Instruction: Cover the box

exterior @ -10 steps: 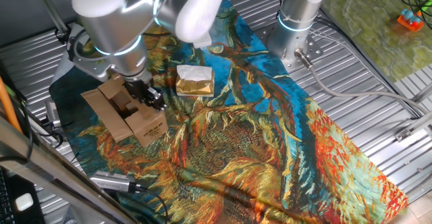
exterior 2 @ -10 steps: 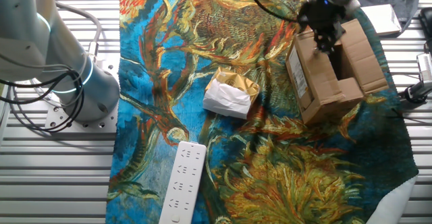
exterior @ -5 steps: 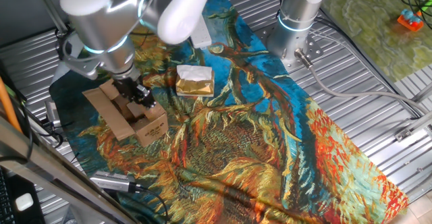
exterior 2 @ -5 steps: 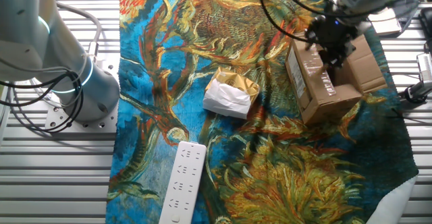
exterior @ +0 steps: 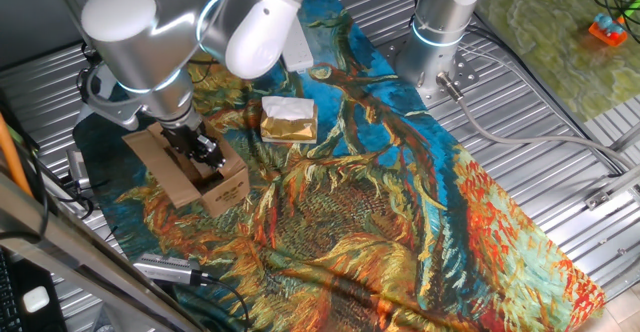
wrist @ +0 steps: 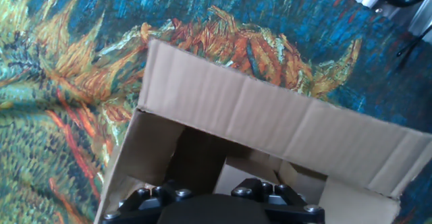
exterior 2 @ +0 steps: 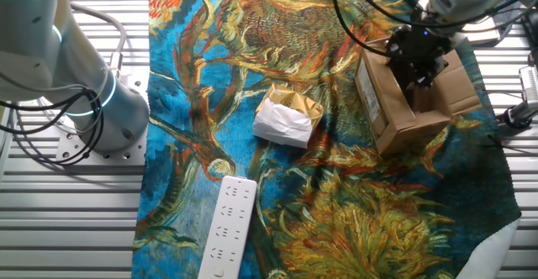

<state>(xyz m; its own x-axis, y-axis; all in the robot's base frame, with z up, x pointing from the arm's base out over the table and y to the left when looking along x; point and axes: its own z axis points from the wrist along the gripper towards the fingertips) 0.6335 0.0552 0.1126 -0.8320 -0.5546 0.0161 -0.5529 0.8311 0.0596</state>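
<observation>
- The end effector (exterior 2: 418,59) is seen low over the open top of the box (exterior 2: 403,102); its fingers are partly open, as seen at the bottom of the hand view.
- In the hand view, one flap (wrist: 270,126) of the box is seen standing open beyond the end effector (wrist: 212,200), with the dark inside of the box below it.
- The box (exterior: 190,172) is found near one edge of the painted cloth (exterior: 400,192) that is spread on the worktop (exterior: 540,112).
- The long side of the box is seen running roughly along the cloth's nearby edge.
- A gold and white packet (exterior 2: 287,118) is seen apart from the box, near the cloth's middle.
- A white power strip (exterior 2: 227,228) is seen farther off.
- Since half a second ago, the arm has been moved further toward the box's outer side, and the near flap has been pushed down into the box.
</observation>
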